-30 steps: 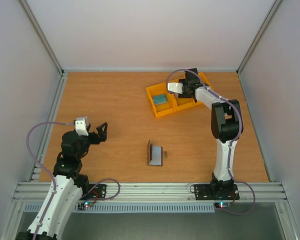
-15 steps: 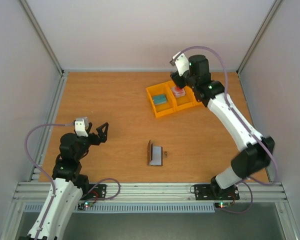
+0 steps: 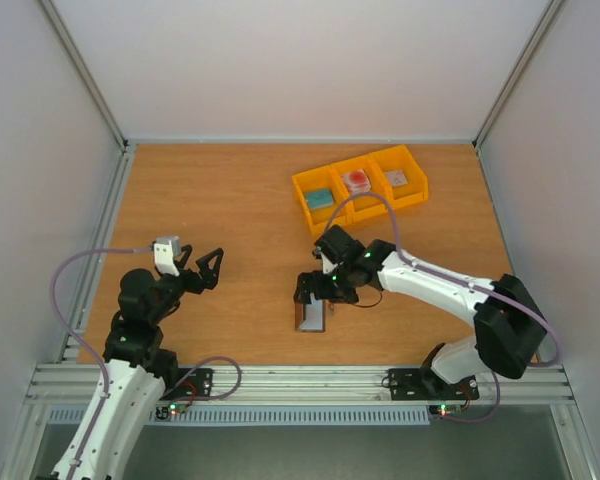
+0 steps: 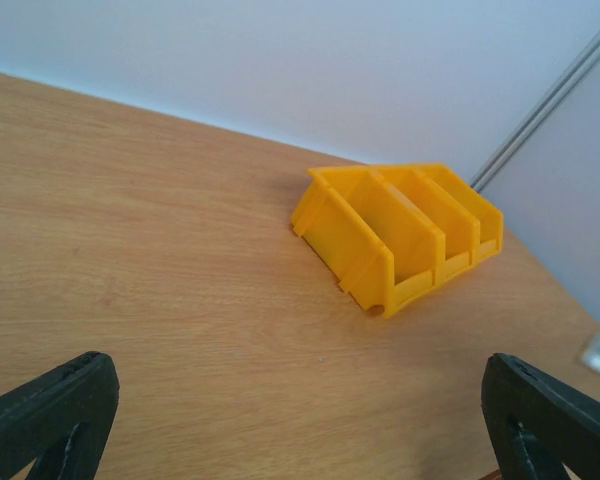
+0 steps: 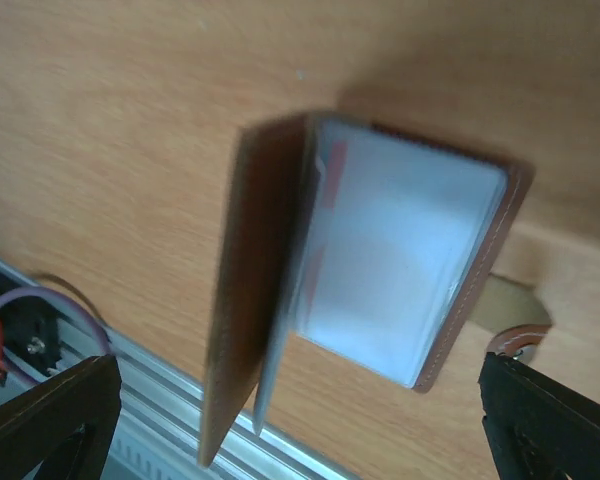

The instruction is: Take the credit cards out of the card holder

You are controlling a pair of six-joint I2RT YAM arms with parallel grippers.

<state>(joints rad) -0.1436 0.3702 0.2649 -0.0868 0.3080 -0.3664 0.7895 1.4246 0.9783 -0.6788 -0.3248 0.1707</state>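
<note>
Right hand (image 3: 315,290) spread wide, pinching nothing, hovers just over the card holder (image 3: 311,316), which stands half open on the bench (image 3: 210,190) near its front edge. A red card edge (image 5: 332,170) shows inside the lining. Credit cards lie in the yellow bin (image 3: 327,224), one in each compartment. Left hand (image 3: 202,268) spread, idle, well apart. Step looks like reaching for another card; next move needs a pinch on that thin edge

No readable text, brand, number or sign on card holder (image 5: 400,260) or yellow bin (image 4: 365,240).
</note>
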